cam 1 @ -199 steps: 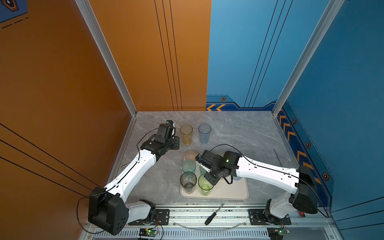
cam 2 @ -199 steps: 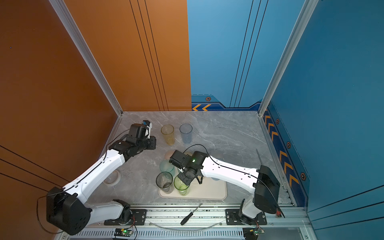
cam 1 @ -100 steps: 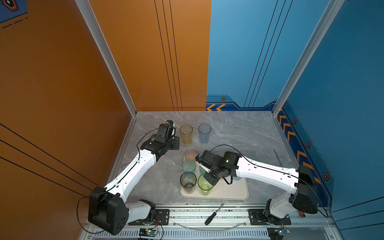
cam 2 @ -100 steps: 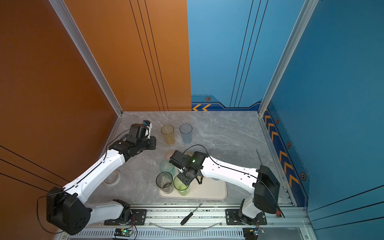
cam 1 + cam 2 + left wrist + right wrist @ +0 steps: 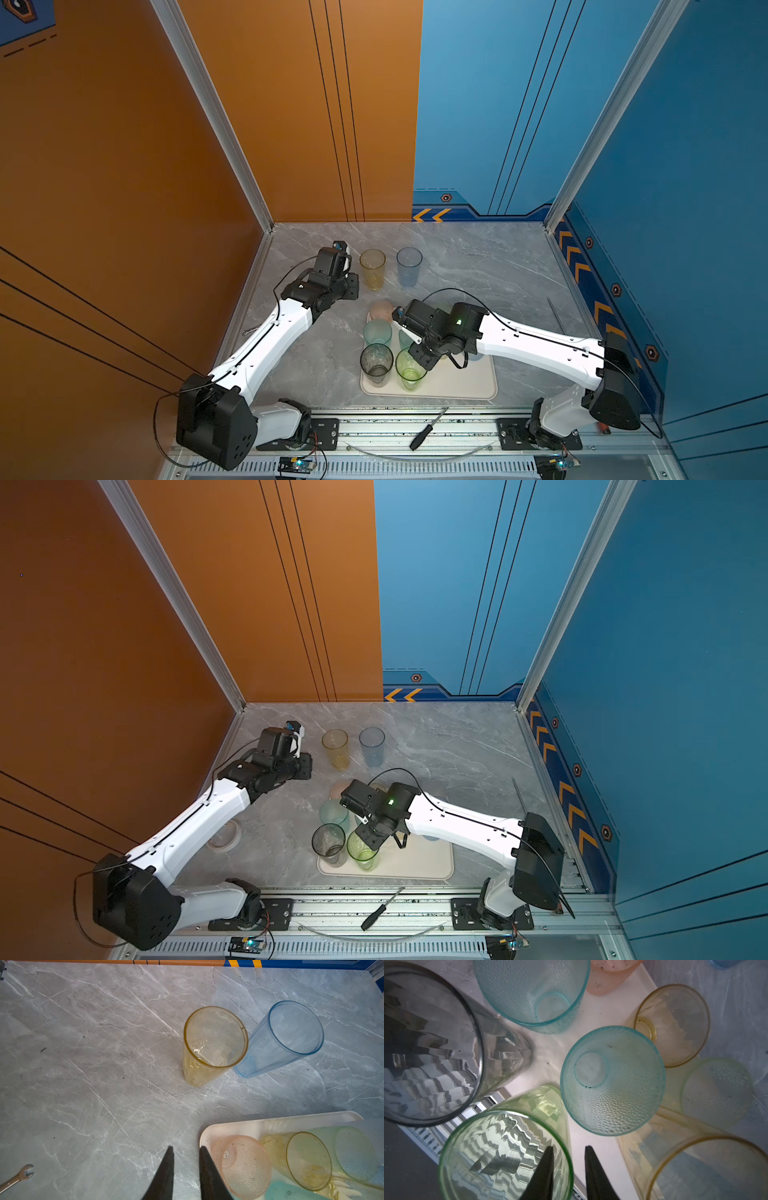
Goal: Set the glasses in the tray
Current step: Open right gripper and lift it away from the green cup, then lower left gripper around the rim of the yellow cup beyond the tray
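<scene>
The cream tray lies at the table's front, and several glasses stand in it: smoke grey, green, teal and pink. My right gripper hangs open over the green glass, one finger inside its rim and one outside, clear of the rim. A tall yellow glass and a blue glass stand on the table behind the tray. Left of the yellow glass, my left gripper hovers with a narrow gap and nothing in it.
A small wrench lies by the left wall and a roll of tape under the left arm. A screwdriver rests on the front rail. A thin metal rod lies near the right wall.
The right gripper's jaws have opened off the green glass rim, and the glass stands in the tray. The left arm has not moved.
</scene>
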Controlling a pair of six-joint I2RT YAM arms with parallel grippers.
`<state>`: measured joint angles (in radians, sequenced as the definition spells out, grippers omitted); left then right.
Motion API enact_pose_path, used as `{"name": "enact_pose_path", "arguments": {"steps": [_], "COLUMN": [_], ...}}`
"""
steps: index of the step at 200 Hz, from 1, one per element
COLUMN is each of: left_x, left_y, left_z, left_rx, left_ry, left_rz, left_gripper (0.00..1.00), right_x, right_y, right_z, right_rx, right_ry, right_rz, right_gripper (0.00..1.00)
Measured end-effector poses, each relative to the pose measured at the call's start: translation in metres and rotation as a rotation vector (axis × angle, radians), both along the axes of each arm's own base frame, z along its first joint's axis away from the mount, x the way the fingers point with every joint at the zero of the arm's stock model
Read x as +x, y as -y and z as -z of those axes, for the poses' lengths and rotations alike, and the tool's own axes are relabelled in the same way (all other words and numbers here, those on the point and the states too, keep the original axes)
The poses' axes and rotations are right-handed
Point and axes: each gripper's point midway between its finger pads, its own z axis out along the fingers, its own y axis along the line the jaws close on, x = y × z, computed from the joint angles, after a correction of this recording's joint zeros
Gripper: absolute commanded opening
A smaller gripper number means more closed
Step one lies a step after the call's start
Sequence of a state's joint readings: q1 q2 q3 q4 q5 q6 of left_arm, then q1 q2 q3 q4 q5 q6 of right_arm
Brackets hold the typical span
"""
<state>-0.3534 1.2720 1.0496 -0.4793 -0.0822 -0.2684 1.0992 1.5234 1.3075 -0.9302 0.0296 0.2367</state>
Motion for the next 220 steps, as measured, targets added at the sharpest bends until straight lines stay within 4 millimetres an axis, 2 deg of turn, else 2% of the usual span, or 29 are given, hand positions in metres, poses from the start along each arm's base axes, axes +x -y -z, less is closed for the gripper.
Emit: {"name": "enact_pose_path", "arguments": {"steps": [72,112,133,175,220], "left_x": [0.0,0.005,0.012,0.029,0.041], "left_y": [-0.006,-0.014,-0.017,-0.013,-0.01], "left_z": [0.002,0.013,0.008,-0.003,-0.005], "left_rx": [0.018,0.036,0.037,0.03,0.029], "left_ry": [-0.007,-0.041,-0.04,-0.024,-0.024], "left_rz": [-0.016,-0.039,-0.051,-0.054,-0.055], "left_gripper": [0.24,0.24,0.24,0.24,0.24], "right_x": [0.011,0.045,0.066,0.085,0.098], "right_y": [0.016,0.048,0.065,0.082,0.084], "right_z": [-0.043,-0.079,-0.094,-0.102,-0.099], "right_rx": [0.122,0.219,0.254,0.267,0.26], "right_ry": [0.06,0.137,0.175,0.196,0.188], "right_rz": [0.052,0.189,0.275,0.351,0.382], "right_gripper": [0.36,0.38,0.39,0.4,0.4]}}
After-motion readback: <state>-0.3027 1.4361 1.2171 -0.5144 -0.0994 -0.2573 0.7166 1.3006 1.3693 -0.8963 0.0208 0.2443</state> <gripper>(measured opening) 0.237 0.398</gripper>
